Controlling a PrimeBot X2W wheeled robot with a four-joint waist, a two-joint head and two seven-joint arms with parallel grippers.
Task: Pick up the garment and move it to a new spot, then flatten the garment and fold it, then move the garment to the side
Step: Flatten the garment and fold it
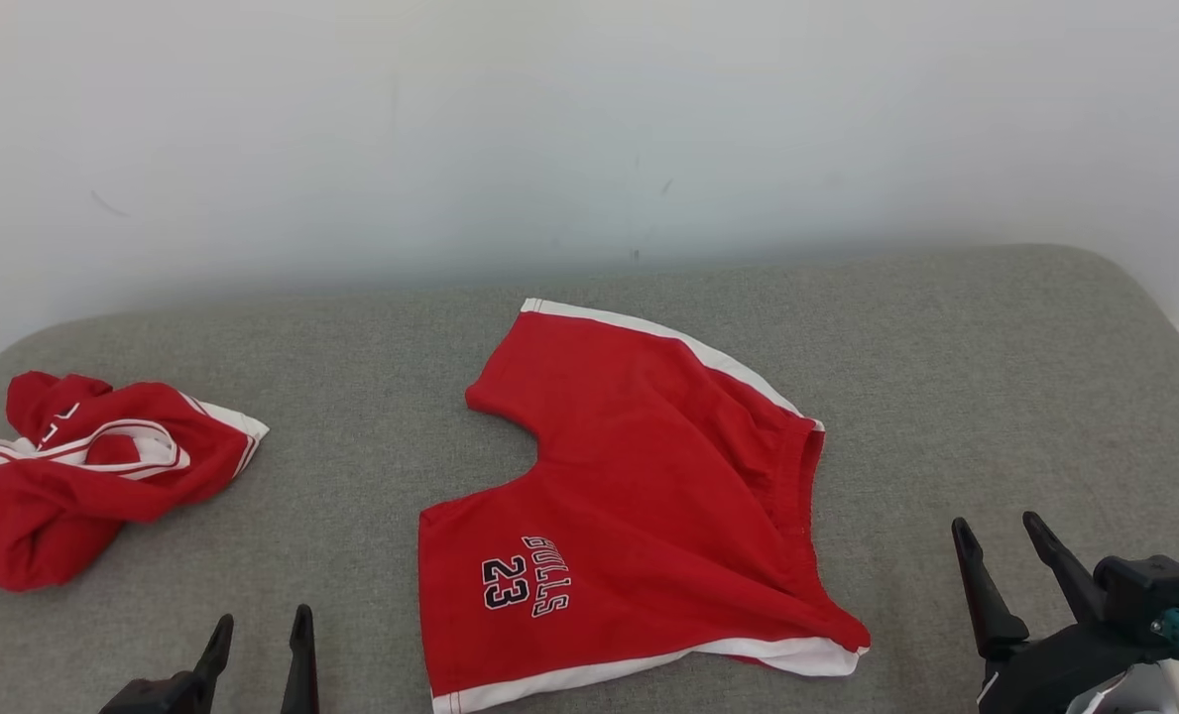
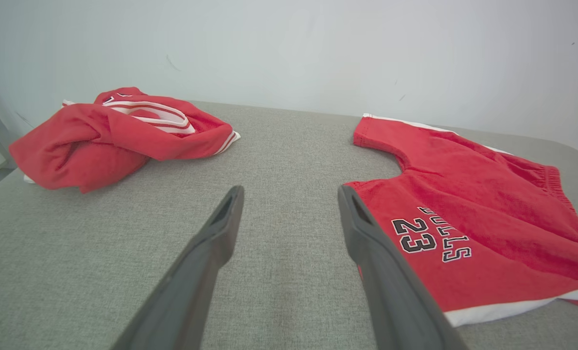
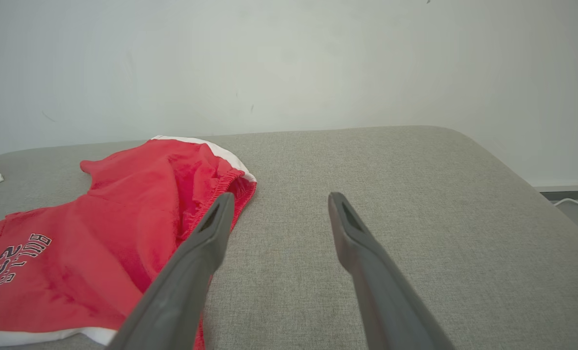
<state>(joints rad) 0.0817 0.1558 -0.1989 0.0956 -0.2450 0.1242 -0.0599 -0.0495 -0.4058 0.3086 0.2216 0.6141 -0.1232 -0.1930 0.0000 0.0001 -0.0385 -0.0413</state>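
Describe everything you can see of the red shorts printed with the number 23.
The red shorts look like soft knit fabric, with a white stripe down each outer side, a gathered waistband and a dark BULLS 23 print on one leg. They lie spread out, slightly rumpled near the waistband, on the grey padded surface, waistband toward the robot's right. Nothing else touches them.

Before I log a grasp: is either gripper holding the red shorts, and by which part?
Nothing is held. The left gripper and right gripper both stand open, flanking the red shorts.
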